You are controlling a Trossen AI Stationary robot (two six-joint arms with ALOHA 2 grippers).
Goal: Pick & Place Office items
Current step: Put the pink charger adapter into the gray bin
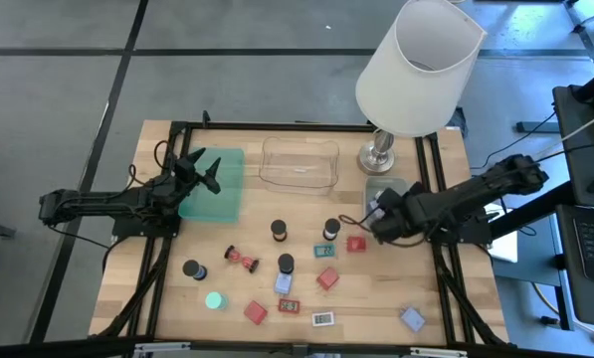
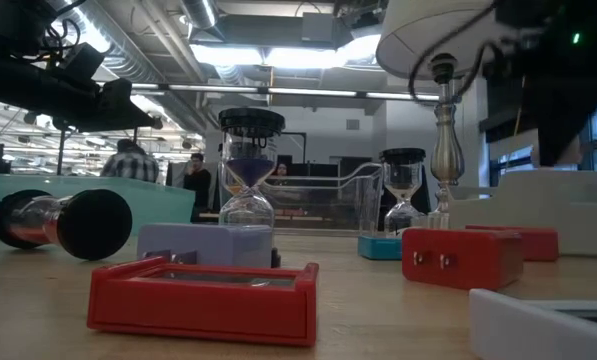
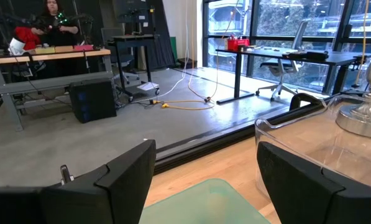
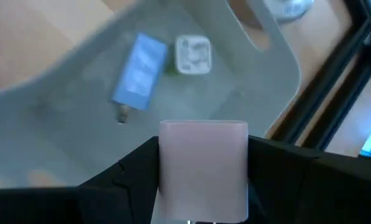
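Currently, step in hand: placing. The right end effector (image 4: 202,180) holds a white block (image 4: 202,167) above the grey tray (image 4: 61,124), so the release looks about to be made rather than completed.
Right end effector, state: fingers pinching the white block from both sides; in the wrist view the block fills the gap between them.
Right end effector, place: right of centre in the high view (image 1: 380,221), at the lower edge of the grey tray (image 1: 388,187), below the lamp (image 1: 416,70).
Grey tray, contents: a blue block (image 4: 139,70) and a small white item (image 4: 192,55), lying side by side and apart.
Left end effector, state: fingers spread, nothing between them (image 3: 204,171).
Left end effector, place: left of centre in the high view (image 1: 203,171), over the green tray (image 1: 222,199); waiting.
Clear tray: upper centre of the high view (image 1: 298,162); empty.
Office items left on the bench (image 1: 157,298): black cylinders (image 1: 279,231), red blocks (image 1: 255,312) and a green disc (image 1: 214,299), scattered across the lower centre of the high view.
Next move, judgement: spread the right fingers so the white block drops clear of the two items already in the tray, then lift away and go to a nearby item.
Risk, judgement: the block may land on the blue block or catch the tray wall.
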